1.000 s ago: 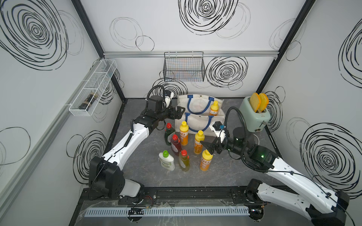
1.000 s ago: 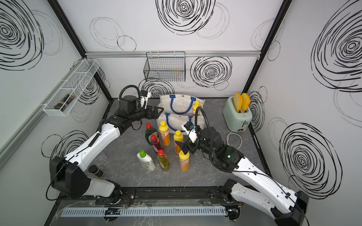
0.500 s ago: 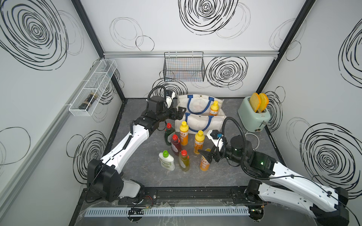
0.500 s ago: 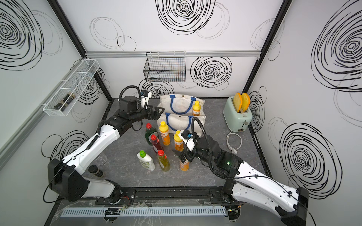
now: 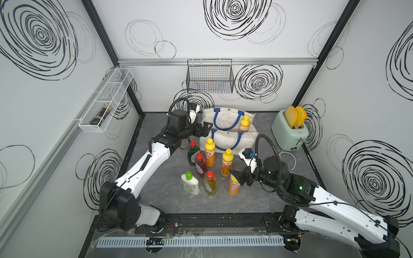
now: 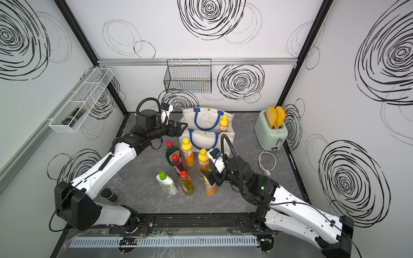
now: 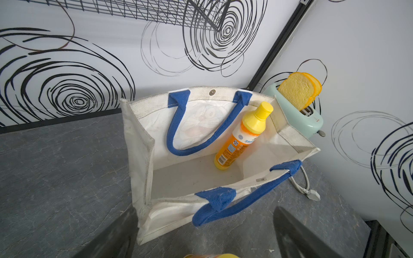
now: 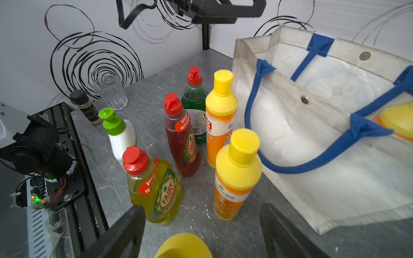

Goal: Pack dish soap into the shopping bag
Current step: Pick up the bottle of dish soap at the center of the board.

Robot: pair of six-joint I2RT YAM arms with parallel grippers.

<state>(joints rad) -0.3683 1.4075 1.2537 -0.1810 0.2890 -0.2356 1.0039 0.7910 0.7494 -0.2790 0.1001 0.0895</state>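
Left end effector (image 5: 206,129) released and empty, hovering at the side of the canvas tote (image 5: 244,140) that faces the tabletop's (image 5: 257,201) left edge. Can't tell if it touches.

Right end effector (image 8: 201,206) closing, jaws straddling the yellow cap of the front orange bottle (image 5: 233,189), with a gap on both sides.

Tote stands open at the middle of the tabletop's back edge. Leaning orange bottle (image 7: 237,143) is inside, tipped toward a far corner.

The other six stand upright mid-tabletop in front of the tote:
- dark green bottle (image 5: 192,154)
- red bottle (image 5: 200,166)
- rear orange bottle (image 5: 210,153)
- middle orange bottle (image 5: 227,163)
- white green-capped bottle (image 5: 190,184)
- yellow-green bottle (image 5: 210,184)
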